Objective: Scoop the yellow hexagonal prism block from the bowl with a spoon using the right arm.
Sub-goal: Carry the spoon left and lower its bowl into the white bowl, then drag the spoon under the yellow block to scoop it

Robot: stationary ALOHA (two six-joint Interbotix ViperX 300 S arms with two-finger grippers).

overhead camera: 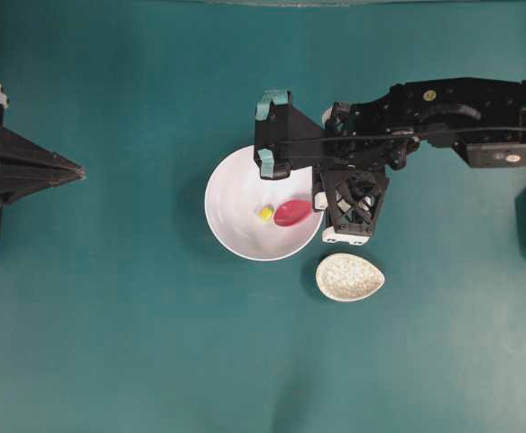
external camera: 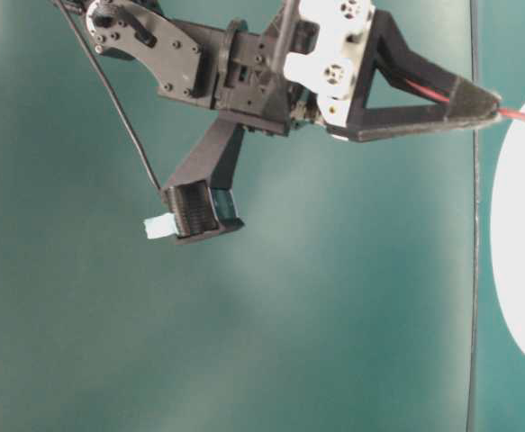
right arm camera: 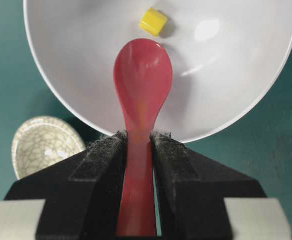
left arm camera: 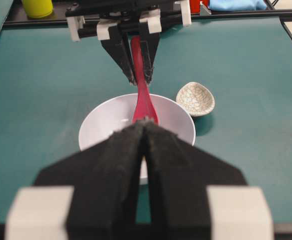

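The white bowl (overhead camera: pixel 235 194) sits at the table's middle. The tiny yellow block (overhead camera: pixel 265 214) lies inside it and shows clearly in the right wrist view (right arm camera: pixel 153 21). My right gripper (overhead camera: pixel 317 208) is shut on the handle of the pink-red spoon (overhead camera: pixel 291 213) at the bowl's right rim. In the right wrist view the gripper (right arm camera: pixel 138 137) holds the spoon (right arm camera: pixel 142 75) with its scoop inside the bowl (right arm camera: pixel 75 60), tip just short of the block. My left gripper (overhead camera: pixel 78 170) is shut and empty at the far left, pointing at the bowl (left arm camera: pixel 100 125).
A small speckled oval spoon rest (overhead camera: pixel 349 276) lies just below-right of the bowl, also in the right wrist view (right arm camera: pixel 43 142). A yellow cylinder (left arm camera: pixel 37 7) stands beyond the table's far edge in the left wrist view.
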